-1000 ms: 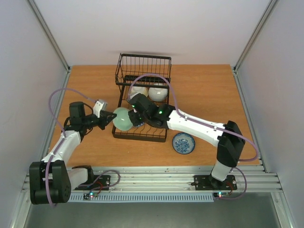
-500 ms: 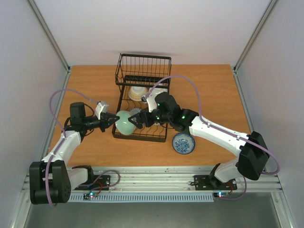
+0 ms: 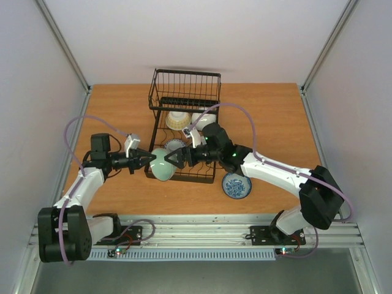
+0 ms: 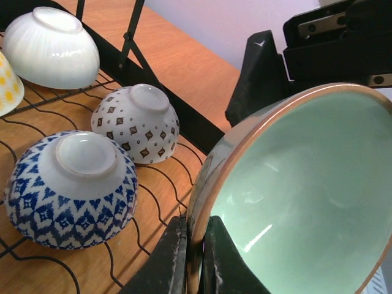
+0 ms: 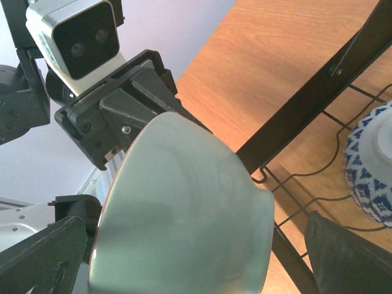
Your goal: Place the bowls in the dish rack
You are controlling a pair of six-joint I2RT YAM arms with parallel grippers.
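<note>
Release: right tool [image 3: 172, 158] has spread wide; left tool [image 3: 148, 161] pinches green bowl [image 3: 162, 167].

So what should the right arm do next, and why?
Probably close the right gripper on the pale green bowl: its open jaws straddle the bowl, which the left gripper pinches by the rim at the dish rack's near edge.

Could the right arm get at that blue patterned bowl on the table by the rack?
Probably yes. The blue patterned bowl sits uncovered on the table beside the dish rack, on that arm's side. The right claw is open and empty, but faces the green bowl, so it must turn away.
</note>
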